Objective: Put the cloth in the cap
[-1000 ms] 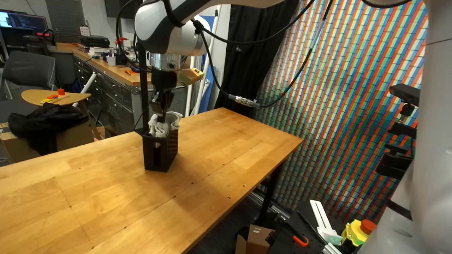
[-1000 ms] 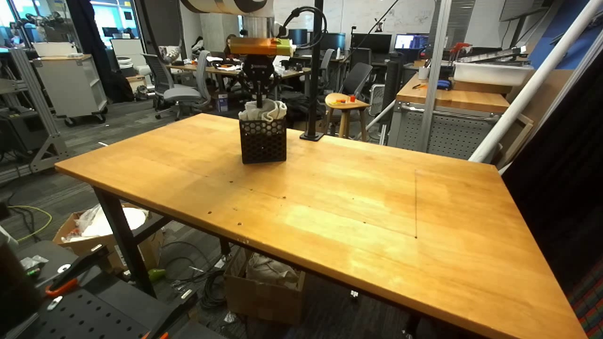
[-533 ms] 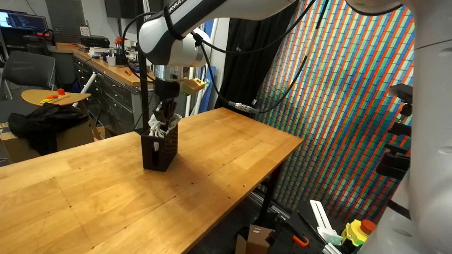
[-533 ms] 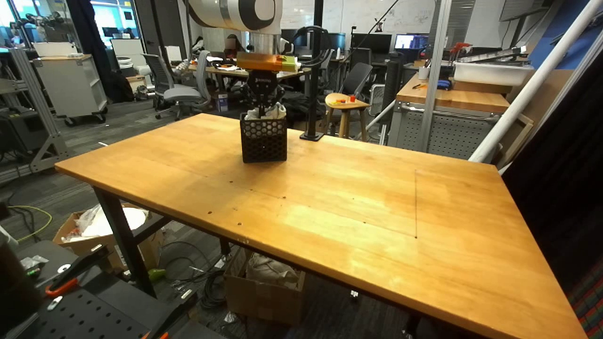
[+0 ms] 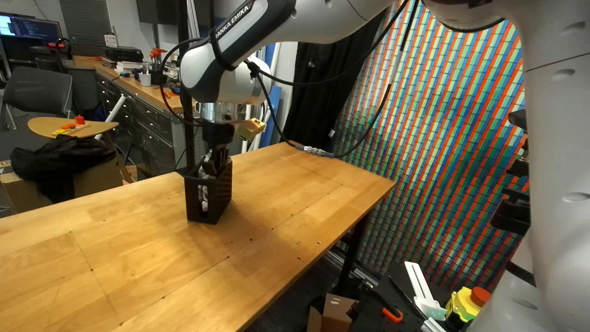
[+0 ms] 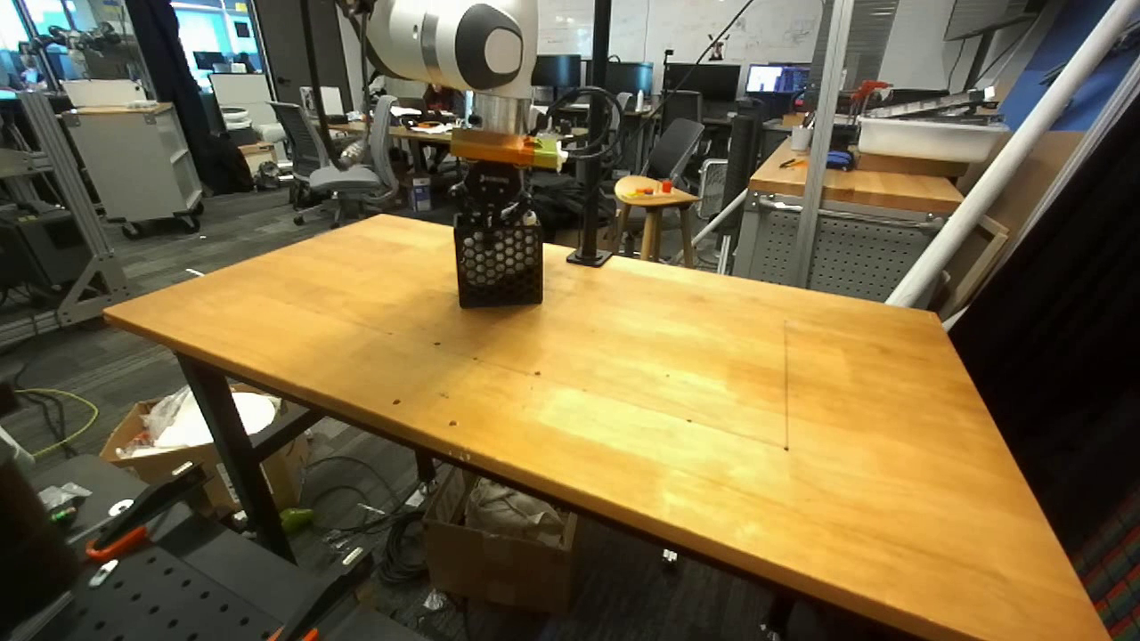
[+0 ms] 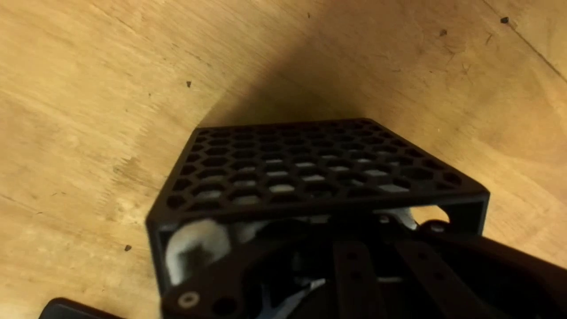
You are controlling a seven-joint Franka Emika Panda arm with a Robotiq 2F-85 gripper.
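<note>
Clock dirs = wrist view, centred on the box mouth. Mostly done imo: the black honeycomb box (image 7: 292, 212) is prob. what the task calls a cap, & the white cloth (image 7: 201, 233) is in it. L to R: 1 fold at 9 o'clock just inside the rim, pale bits thru the holes at 12, a bit more btw 2 & 3 beside a gap where the table (image 7: 110, 110) shows. Both exterior views also show pale cloth thru the box openings. Gripper (image 5: 216, 161) reaches down into the mouth; left to do, I'd guess: let go if holding, then lift out w/o dragging cloth up. Hard to make out, L to R: dark thing (image 7: 73, 311) btw 8 & 9, cut off, poss. foot of the post (image 6: 595, 133); most of the cloth, behind box walls; fingertips, v. dark or blocked in all 3 views, so can't tell if just shut together or clamped on cloth.
</note>
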